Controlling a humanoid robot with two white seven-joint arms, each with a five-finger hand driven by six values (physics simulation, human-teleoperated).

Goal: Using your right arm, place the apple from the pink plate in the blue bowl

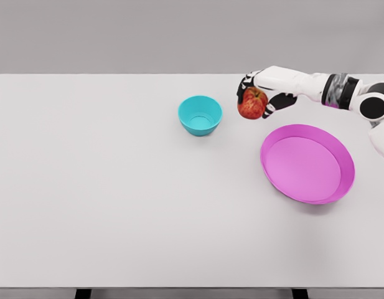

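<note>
— Gripping anything, that right hand (257, 96)?

— Yes, its fingers are curling around the apple (252, 104), which is hanging clear of the white table (117, 205).

— And what is lying nearby?

— The blue bowl (200, 115) is sitting just off its fingertips, toward the table's middle; the pink plate (307, 163) is lying beneath and nearer the robot.

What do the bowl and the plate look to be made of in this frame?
Blue bowl: probably smooth plastic, judging by its uniform turquoise colour, soft sheen and thin wall. Pink plate: likely the same, plain magenta with a raised rim and no pattern. Both are simulator renders, so the material is only a guess.
</note>
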